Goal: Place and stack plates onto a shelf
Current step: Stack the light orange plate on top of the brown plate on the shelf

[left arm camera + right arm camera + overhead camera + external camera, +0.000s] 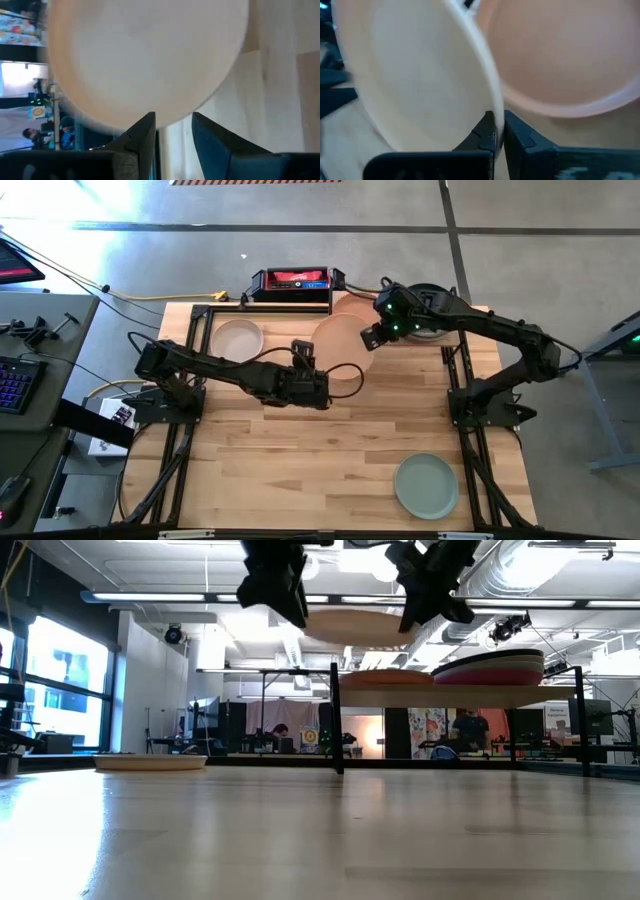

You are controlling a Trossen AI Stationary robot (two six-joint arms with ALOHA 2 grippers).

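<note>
A pale tan plate (342, 343) hangs in the air between both grippers, about level and higher than the shelf (470, 693). My right gripper (499, 117) is shut on its rim. My left gripper (172, 117) is open at the plate's opposite rim, on the left. A peach plate (350, 304) and a stack topped by a dark slate plate (430, 295) rest on the shelf. On the table a cream plate (237, 338) lies far left and a pale green plate (427, 485) near right. My right gripper pinches the tan plate's rim (492, 102) between its two fingers, on the plate's right side. The fingers come from the table's right, slanting down. The plate is lifted clear and sits nearly level (355, 625). My left gripper's spread fingers (145, 132) stand at the plate's left rim (159, 125); I cannot tell whether they touch it.
A red and black box (297, 280) sits at the table's far edge. Black frame rails (175, 450) run along both sides of the table. The shelf's black post (337, 715) stands mid-table. The wood between the cream and green plates is bare. People are in the room behind.
</note>
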